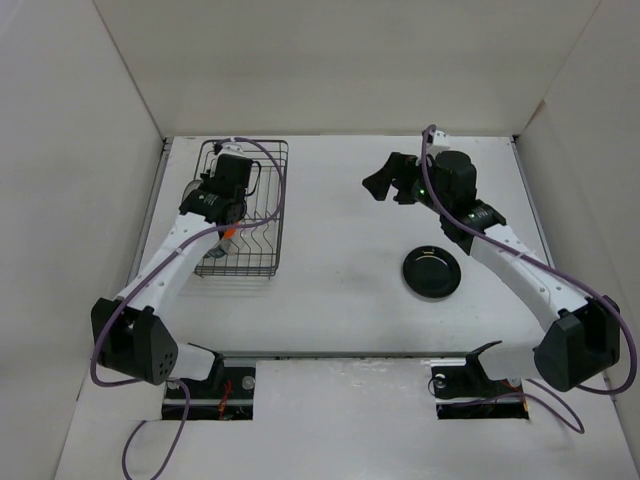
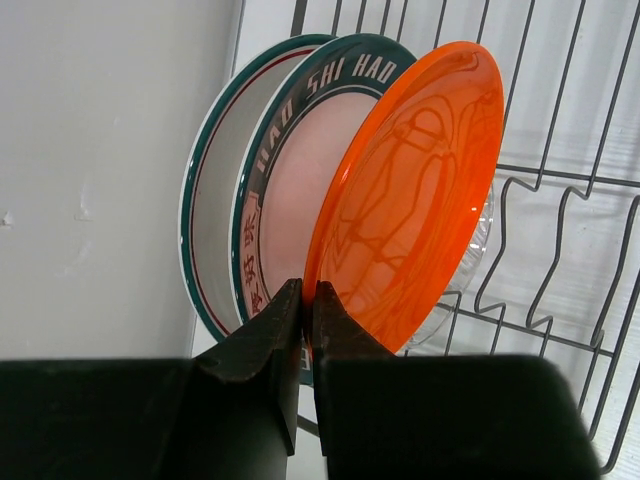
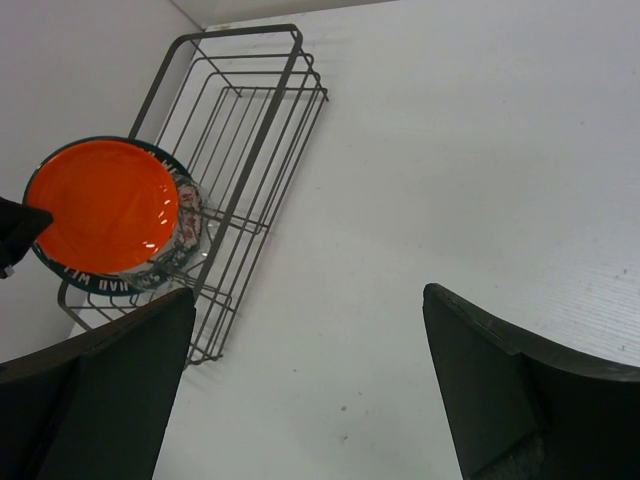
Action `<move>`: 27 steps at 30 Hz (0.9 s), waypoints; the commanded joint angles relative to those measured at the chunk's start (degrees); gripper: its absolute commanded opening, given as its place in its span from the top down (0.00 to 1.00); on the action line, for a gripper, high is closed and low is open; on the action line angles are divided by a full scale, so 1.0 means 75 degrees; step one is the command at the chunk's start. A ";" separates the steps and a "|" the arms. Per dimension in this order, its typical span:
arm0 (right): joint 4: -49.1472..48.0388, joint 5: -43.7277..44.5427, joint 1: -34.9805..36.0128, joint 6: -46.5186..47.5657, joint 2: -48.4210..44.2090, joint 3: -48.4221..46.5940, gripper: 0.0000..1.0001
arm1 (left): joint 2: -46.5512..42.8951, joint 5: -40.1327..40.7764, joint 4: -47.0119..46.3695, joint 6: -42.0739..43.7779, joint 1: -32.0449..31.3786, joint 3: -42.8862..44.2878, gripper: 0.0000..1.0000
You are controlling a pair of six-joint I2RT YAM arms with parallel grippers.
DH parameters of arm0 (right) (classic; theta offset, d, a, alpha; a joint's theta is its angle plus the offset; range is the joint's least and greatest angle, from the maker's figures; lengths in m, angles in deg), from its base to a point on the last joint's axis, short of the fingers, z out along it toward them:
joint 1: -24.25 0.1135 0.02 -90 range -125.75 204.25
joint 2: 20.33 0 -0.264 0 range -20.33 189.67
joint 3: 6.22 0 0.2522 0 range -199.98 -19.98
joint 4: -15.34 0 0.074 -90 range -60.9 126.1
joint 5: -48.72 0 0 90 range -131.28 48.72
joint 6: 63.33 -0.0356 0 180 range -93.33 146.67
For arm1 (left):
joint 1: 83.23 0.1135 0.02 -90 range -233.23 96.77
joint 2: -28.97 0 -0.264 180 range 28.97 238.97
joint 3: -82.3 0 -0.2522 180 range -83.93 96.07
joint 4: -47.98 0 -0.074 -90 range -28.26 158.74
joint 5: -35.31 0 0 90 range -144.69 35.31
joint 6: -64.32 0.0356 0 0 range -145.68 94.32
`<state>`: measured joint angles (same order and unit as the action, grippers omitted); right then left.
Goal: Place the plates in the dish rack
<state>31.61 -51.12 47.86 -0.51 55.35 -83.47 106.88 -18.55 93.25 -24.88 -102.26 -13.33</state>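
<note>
The black wire dish rack (image 1: 262, 205) lies at the back left. Upright in it stand a white plate with a green and red rim (image 2: 205, 225), a plate with a dark green lettered rim (image 2: 290, 175), the glossy orange plate (image 2: 420, 190) and, behind that, a clear plate (image 2: 482, 235). My left gripper (image 2: 308, 300) is shut on the orange plate's upper rim. The orange plate (image 3: 105, 205) shows in the right wrist view too. A glossy black plate (image 1: 432, 272) lies flat on the table at the right. My right gripper (image 1: 388, 180) hovers open and empty behind it, over bare table (image 3: 310, 380).
White walls enclose the table on the left, back and right. The rack's far half (image 3: 245, 95) holds no plates. The left wall (image 2: 90, 170) runs close beside the rack. Both arm bases sit at the near edge.
</note>
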 commanded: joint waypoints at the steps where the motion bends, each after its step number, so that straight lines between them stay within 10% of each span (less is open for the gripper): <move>1: -0.0181 -0.0175 -0.0113 0.0097 -0.0036 -0.0254 0.00 | 0.0018 0.0349 -0.0240 -0.0211 -0.0041 -0.0040 1.00; 12: -0.0181 -0.0316 -0.0184 0.0167 -0.0036 -0.0184 0.00 | 0.0229 -0.0260 -0.0099 -0.0352 -0.0112 0.0043 0.92; 19: -0.0181 -0.0398 -0.0254 0.0167 -0.0106 -0.0184 0.00 | 0.0300 -0.0635 0.0182 -0.0282 -0.0182 0.0334 0.42; 27: -0.0181 0.0102 -0.0325 0.0378 -0.0526 -0.0184 0.00 | -0.0145 -0.2835 0.0733 0.0429 -0.0533 0.1857 0.09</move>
<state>31.82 -54.25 46.14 1.11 55.09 -83.47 109.54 -30.86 98.54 -25.28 -104.77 -5.98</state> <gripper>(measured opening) 0.998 0.900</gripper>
